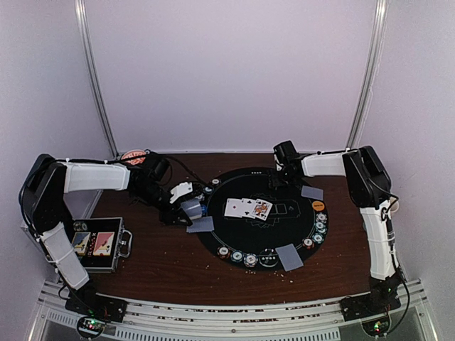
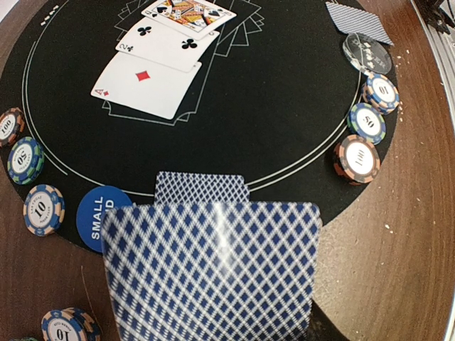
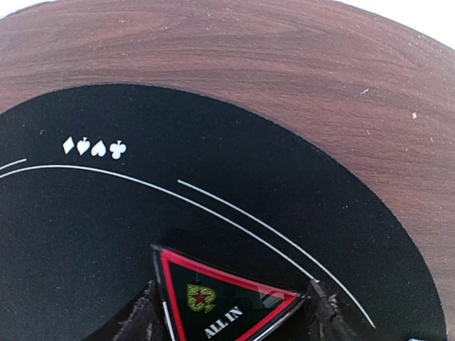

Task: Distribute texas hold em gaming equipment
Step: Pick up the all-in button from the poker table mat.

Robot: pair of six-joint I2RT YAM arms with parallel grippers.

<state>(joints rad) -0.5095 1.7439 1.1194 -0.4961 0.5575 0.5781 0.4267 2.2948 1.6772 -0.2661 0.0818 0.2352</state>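
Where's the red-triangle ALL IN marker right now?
In the right wrist view, the ALL IN marker is between the right gripper's fingers. It is over the far side of the black mat, close to the white suit symbols.

My brown table (image 1: 163, 263) bears a round black mat (image 1: 234, 238), a case (image 1: 99, 245) at my left, a red disc (image 1: 134, 156) far back, chips (image 2: 70, 325) and crumbs (image 2: 388, 227) on bare wood.
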